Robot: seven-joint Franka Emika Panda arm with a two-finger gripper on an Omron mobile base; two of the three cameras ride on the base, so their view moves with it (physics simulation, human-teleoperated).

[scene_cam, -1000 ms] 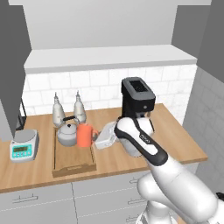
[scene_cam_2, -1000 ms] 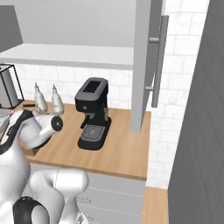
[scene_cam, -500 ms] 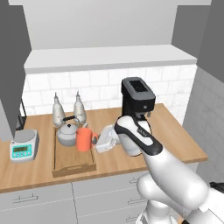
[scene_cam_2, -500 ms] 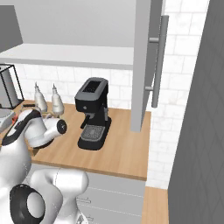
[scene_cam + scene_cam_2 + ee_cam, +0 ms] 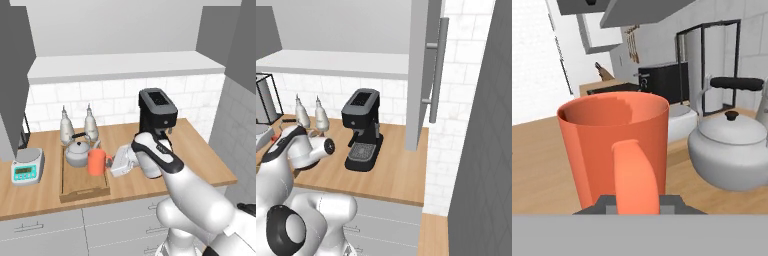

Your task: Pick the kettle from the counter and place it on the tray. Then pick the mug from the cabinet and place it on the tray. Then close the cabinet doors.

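Wooden counter [image 5: 200, 155] under a white tiled wall, coffee machine [image 5: 157, 116] at the back, and the action is on the tray [image 5: 82, 189]. Over the last second the arm has eased the mug [image 5: 98, 162] down and towards the front, over the tray's right side next to the kettle [image 5: 78, 153]. The gripper [image 5: 116, 165] is clenched on the mug's handle; in the hand view that handle [image 5: 634, 176] runs straight down between the finger tips. Whether the mug's base is touching the tray yet, I cannot tell. My read: the kettle is done, the mug is not yet at its spot, so bringing it further to the front comes next, then letting go, then the cupboard door [image 5: 423, 75], standing open on the right. Count: one kettle, one mug, one tray, two bottles [image 5: 66, 125] behind it, one scale [image 5: 26, 166] to its left
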